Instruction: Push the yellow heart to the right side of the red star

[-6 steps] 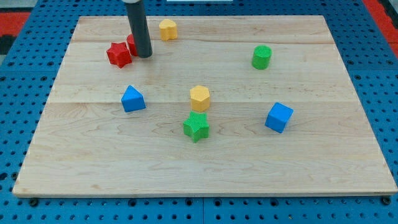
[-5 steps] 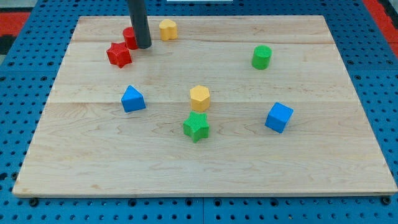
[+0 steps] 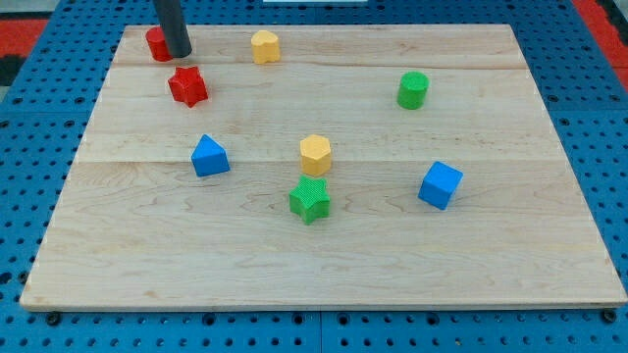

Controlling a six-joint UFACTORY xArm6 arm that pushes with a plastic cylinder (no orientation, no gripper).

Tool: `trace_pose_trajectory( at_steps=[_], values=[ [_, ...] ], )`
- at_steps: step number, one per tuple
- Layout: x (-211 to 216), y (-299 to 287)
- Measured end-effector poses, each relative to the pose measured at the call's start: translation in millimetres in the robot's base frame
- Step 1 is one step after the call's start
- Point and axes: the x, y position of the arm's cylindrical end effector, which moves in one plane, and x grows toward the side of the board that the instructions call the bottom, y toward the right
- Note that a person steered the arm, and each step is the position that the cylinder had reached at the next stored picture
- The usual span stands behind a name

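The yellow heart lies near the view's top, right of centre-left. The red star lies below and to the left of it, apart from it. My tip is at the top left of the board, just above the red star and well left of the yellow heart. It stands against the right side of a second red block, a cylinder, whose right edge the rod partly hides.
A blue triangular block, a yellow hexagon and a green star lie mid-board. A green cylinder and a blue cube lie to the right. The wooden board rests on a blue pegboard.
My tip has moved left and slightly up, and the second red block has slid with it toward the top left corner. The red star and yellow heart have not moved.
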Motion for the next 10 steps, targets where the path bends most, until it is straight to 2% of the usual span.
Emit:
trace_pose_trajectory(
  at_steps=[1, 3, 4, 6, 7, 8, 9, 10],
  values=[
    [0.0, 0.0],
    [-46.1, 48.9],
    [-49.0, 57.7],
    [-46.8, 170.4],
    [-23.9, 142.8],
    [-23.9, 134.6],
    [-43.9, 135.4],
    [-42.4, 108.4]
  ],
)
